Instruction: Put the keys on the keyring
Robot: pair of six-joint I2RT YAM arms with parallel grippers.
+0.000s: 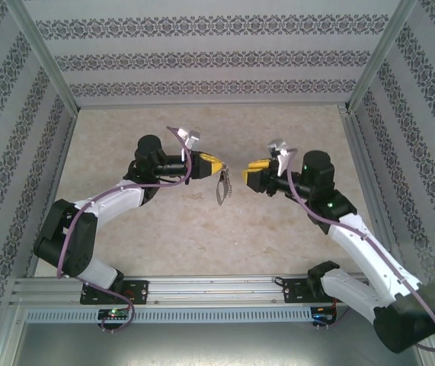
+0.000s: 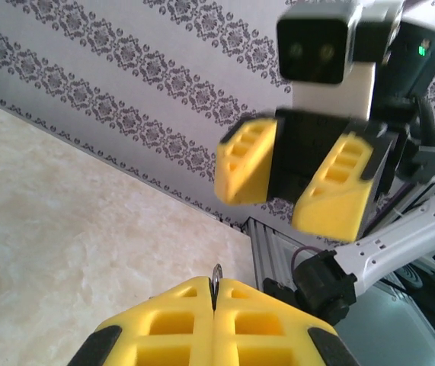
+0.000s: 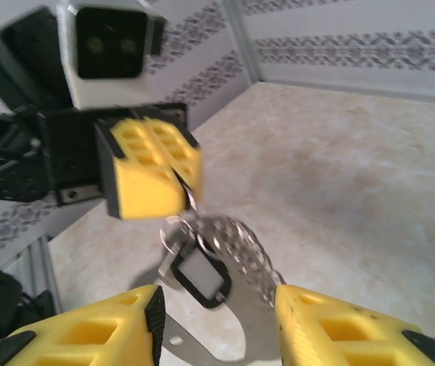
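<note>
The left hand is pinched tight on the top of the keyring, which hangs down over the tabletop; in its own wrist view just a thin metal bit pokes out between its fingers; the right hand is spread wide, holding nothing, close by and facing the left one; in its wrist view the grey loop is cut off at the bottom edge; a small black-framed piece dangles there, and it is hard to make out whether it has a thin end.
</note>
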